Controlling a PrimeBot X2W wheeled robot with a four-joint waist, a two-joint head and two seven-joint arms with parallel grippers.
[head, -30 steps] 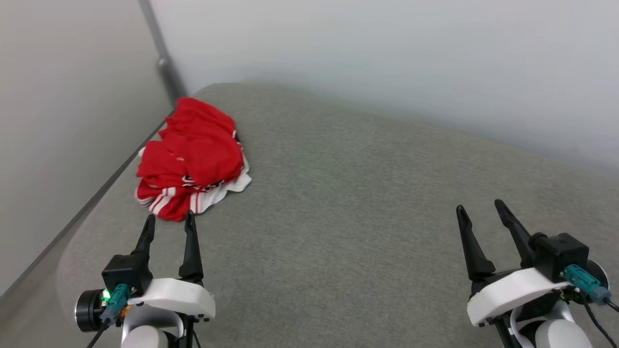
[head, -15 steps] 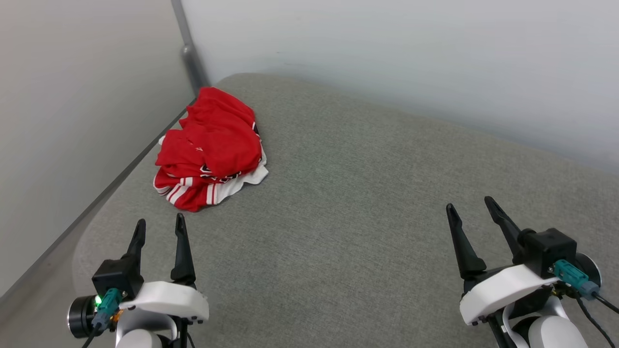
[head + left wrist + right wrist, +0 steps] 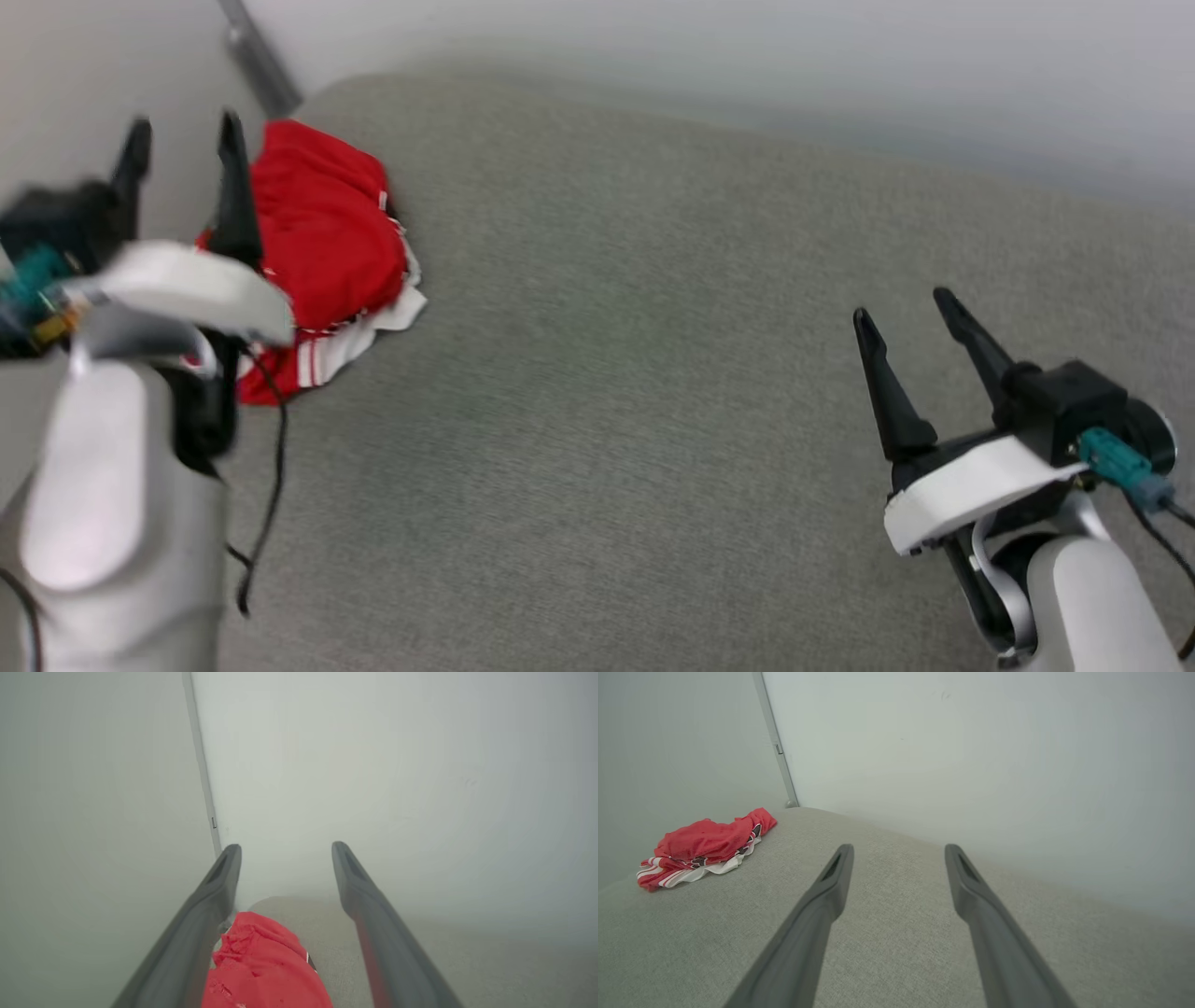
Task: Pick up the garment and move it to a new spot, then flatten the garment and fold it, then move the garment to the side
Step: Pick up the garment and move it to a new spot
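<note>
The garment (image 3: 327,233) is a crumpled red jersey with white, red-striped sleeve edges, lying in a heap at the far left corner of the grey padded surface (image 3: 653,392). My left gripper (image 3: 182,131) is raised above and just left of the heap, blurred, its two fingers apart and holding nothing. In the left wrist view the garment (image 3: 266,970) lies below and between the spread fingers. My right gripper (image 3: 901,303) stands open at the lower right, far from the cloth. The right wrist view shows the garment (image 3: 703,847) at the left, well away from its open fingers.
Pale walls close the surface at the left and back, meeting at a grey corner post (image 3: 257,61) just behind the heap. The left edge of the surface runs close beside the garment. Bare grey padding spreads across the middle and right.
The head camera has shifted. My left arm has lifted and reached forward, from short of the garment to over its left side. The right gripper has hardly moved; the heap lies as before.
</note>
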